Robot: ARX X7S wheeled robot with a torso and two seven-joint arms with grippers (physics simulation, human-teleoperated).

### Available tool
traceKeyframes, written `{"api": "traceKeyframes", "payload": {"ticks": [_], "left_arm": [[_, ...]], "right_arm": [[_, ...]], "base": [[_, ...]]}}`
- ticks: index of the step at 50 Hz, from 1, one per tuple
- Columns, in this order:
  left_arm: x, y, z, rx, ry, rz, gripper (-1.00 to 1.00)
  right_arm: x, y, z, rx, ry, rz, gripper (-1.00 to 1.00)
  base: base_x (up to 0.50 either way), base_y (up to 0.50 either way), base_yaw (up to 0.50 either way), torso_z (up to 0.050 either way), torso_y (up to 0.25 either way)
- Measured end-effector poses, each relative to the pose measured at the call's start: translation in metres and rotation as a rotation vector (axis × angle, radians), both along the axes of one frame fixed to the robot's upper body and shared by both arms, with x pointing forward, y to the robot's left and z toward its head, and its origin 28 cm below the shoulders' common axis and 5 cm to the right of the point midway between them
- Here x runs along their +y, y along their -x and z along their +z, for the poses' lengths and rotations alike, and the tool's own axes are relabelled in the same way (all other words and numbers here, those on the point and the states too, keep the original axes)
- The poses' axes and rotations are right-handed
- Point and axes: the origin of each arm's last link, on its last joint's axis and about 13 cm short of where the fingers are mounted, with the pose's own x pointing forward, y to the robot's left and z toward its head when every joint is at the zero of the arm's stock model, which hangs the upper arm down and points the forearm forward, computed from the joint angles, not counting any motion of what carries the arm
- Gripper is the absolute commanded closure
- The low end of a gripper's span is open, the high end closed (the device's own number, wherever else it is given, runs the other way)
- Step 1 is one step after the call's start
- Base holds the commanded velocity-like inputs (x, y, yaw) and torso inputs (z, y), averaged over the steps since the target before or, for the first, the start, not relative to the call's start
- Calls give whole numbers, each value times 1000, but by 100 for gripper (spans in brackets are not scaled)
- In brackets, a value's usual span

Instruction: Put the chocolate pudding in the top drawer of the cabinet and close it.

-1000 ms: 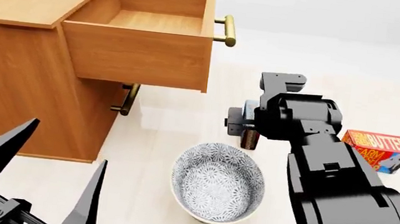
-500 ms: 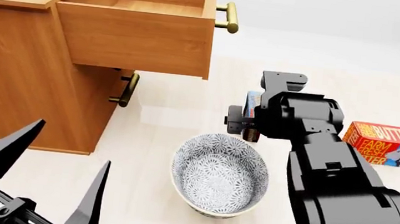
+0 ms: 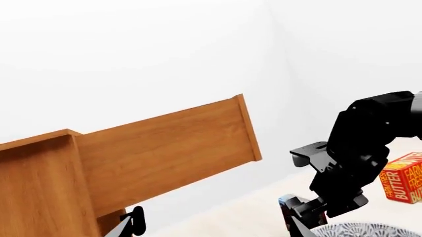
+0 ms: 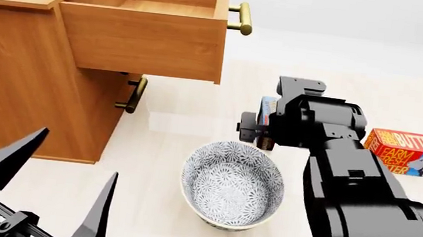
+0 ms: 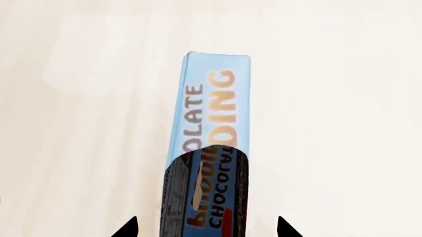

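The cabinet [image 4: 19, 75] and its top drawer [image 4: 145, 41] look like smooth, matt orange-brown wood with brass-coloured metal handles [image 4: 242, 17]. The chocolate pudding [image 5: 214, 123] appears as printed cardboard; the patterned bowl [image 4: 232, 184] looks like glazed ceramic.

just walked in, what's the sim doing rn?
The right gripper hangs over the chocolate pudding, which stands on edge on the table behind the patterned bowl. Its fingertips sit either side of the box, apart from it, so no grasp yet. The top drawer of the cabinet is pulled out and looks empty. The left gripper is open and idle, low by the cabinet. A butter box lies off to the right.
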Motion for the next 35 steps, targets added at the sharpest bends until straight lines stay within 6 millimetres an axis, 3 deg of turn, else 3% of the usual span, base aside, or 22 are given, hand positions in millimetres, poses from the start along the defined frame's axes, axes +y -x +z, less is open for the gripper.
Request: {"api": "traceKeyframes", "payload": {"ticks": [27, 28, 35], "left_arm": [[0, 1, -3, -16, -27, 1, -100], [0, 1, -3, -18, -30, 1, -100], [0, 2, -3, -38, -23, 32, -100]], "right_arm": [[0, 1, 4, 29, 1, -18, -100], [0, 1, 4, 28, 1, -17, 100], [0, 0, 5, 3, 10, -17, 100]], "base": [[0, 0, 0, 0, 0], [0, 0, 0, 0, 0], [0, 0, 0, 0, 0]]}}
